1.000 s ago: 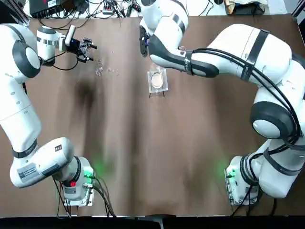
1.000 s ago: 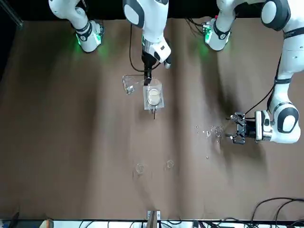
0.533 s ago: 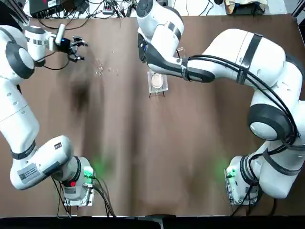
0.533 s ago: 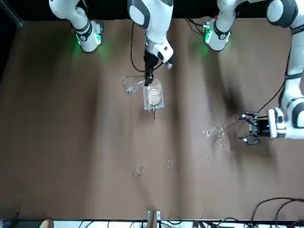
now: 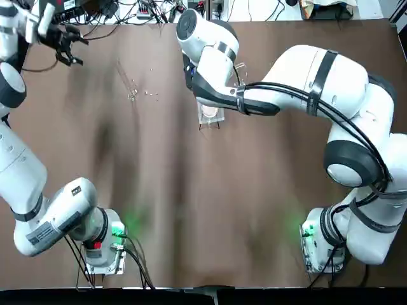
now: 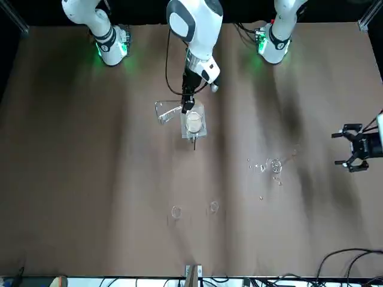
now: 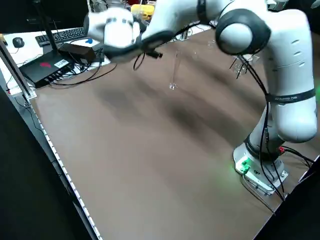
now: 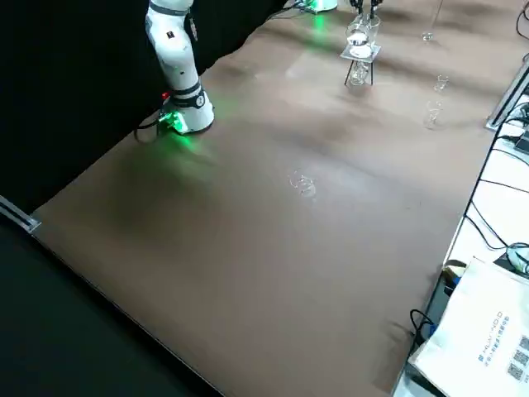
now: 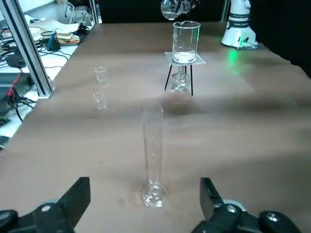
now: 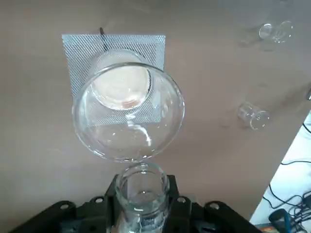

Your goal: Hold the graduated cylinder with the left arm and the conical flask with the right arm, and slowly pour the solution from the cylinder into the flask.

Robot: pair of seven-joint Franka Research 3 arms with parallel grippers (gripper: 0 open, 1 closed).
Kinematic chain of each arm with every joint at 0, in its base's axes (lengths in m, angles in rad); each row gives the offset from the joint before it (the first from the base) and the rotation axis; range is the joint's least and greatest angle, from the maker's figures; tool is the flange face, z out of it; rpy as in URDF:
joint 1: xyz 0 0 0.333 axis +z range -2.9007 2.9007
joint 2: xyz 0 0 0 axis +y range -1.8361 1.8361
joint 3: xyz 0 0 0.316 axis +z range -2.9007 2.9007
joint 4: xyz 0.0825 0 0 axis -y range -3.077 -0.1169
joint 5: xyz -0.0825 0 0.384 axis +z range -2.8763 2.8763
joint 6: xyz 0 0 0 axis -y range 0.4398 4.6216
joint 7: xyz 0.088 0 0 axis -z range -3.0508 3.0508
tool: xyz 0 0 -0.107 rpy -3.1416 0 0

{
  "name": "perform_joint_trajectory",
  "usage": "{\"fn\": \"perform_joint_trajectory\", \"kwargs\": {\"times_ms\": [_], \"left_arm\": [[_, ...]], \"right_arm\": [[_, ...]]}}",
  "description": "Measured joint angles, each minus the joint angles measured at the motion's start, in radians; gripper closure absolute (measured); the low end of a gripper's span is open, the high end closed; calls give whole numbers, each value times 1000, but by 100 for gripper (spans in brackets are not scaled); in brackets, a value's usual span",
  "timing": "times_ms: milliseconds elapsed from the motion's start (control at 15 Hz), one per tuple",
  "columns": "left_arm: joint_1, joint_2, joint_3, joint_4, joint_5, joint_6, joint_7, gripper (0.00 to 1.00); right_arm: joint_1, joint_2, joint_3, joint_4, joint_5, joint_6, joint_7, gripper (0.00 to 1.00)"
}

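Note:
The graduated cylinder [image 9: 153, 155] stands upright and alone on the table, thin and clear, its foot [image 6: 275, 165] among tiny glass bits. My left gripper [image 6: 339, 148] hangs open well off to the cylinder's left, near the table's edge, with nothing between its fingers [image 9: 80, 194]. The conical flask [image 6: 164, 110] is lifted and tipped on its side, mouth toward the wrist camera. My right gripper [image 6: 187, 106] is shut on its neck [image 10: 142, 187]. The flask's round body [image 10: 129, 114] hangs above and just to the side of the beaker stand.
A glass beaker [image 6: 193, 122] sits on a wire-mesh stand [image 10: 73, 48] at the table's middle, below and just to the side of the flask. Two small vials [image 6: 176, 211] [image 6: 213, 207] stand toward the far side. Cables and electronics [image 7: 55, 65] lie beyond the left edge.
My left gripper has drawn back from the cylinder toward the table's left edge, staying open. The cylinder stays standing. The right arm with the flask shifted only slightly.

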Motion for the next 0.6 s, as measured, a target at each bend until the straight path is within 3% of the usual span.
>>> {"fn": "perform_joint_trajectory", "kwargs": {"times_ms": [333, 600], "left_arm": [[-135, -174, -8, -1, 68, -4, -276, 0], [-262, -257, -11, -2, 163, 3, -590, 0]], "right_arm": [[6, 9, 0, 8, -43, -21, 0, 61], [20, 30, 0, 24, -70, -41, 0, 61]]}}
